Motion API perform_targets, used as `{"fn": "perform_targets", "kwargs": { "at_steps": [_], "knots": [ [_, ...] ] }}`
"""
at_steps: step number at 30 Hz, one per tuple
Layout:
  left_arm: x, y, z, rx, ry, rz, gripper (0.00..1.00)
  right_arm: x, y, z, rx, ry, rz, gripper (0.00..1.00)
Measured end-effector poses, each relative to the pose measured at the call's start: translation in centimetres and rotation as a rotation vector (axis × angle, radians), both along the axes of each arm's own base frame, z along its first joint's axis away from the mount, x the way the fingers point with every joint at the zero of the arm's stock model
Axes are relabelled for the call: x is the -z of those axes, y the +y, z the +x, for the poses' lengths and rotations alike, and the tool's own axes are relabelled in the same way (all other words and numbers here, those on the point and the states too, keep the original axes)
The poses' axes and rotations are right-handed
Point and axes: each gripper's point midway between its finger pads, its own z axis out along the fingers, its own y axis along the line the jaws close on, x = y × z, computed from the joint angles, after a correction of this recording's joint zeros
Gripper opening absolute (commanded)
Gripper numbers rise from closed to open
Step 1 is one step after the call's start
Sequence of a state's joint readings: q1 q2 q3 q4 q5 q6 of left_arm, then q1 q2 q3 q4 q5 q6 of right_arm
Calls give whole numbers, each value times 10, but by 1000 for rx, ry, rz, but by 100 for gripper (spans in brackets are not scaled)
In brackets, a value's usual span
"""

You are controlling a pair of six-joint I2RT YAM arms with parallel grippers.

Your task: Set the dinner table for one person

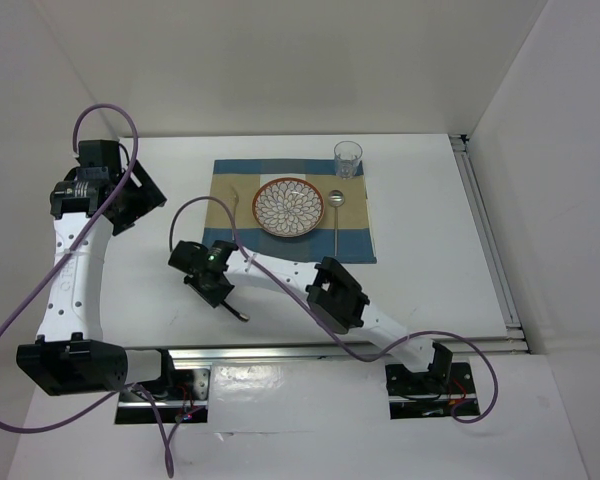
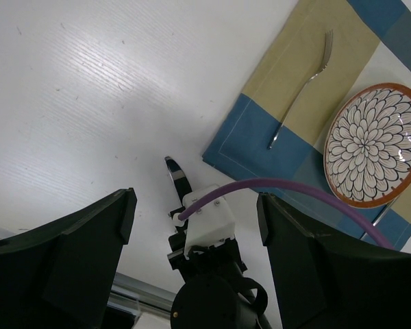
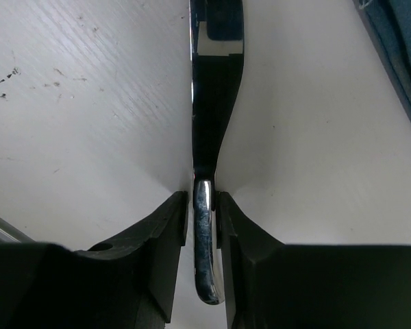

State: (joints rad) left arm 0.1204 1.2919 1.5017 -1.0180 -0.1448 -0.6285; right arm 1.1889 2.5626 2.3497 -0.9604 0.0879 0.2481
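Knife [image 3: 216, 110], fork [image 2: 303, 89], spoon [image 1: 337, 214], plate [image 1: 288, 207], glass [image 1: 348, 158]; one each

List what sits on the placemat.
The placemat holds a fork, a plate, a spoon, and a glass at its far right corner. The cloth under the plate is hidden.

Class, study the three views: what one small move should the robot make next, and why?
Probably lift the knife and carry it onto the placemat, to the right of the plate. The right hand is shut on the knife over the bare dinner table, off the placemat's near left corner. The fork lies left of the plate and the spoon to its right.
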Motion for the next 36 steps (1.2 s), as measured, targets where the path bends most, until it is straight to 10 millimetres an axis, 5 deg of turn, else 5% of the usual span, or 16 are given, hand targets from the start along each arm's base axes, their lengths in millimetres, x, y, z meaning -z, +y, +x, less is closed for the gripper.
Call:
{"fn": "perform_targets", "kwargs": {
  "at_steps": [11, 21, 36],
  "knots": [
    [0, 0, 0, 0, 0, 0, 89, -1, -2, -1, -7, 2, -8, 3],
    [0, 0, 0, 0, 0, 0, 89, -4, -54, -9, 17, 6, -119, 0],
    [0, 0, 0, 1, 0, -1, 89, -55, -108, 18, 52, -48, -101, 0]
  ]
}}
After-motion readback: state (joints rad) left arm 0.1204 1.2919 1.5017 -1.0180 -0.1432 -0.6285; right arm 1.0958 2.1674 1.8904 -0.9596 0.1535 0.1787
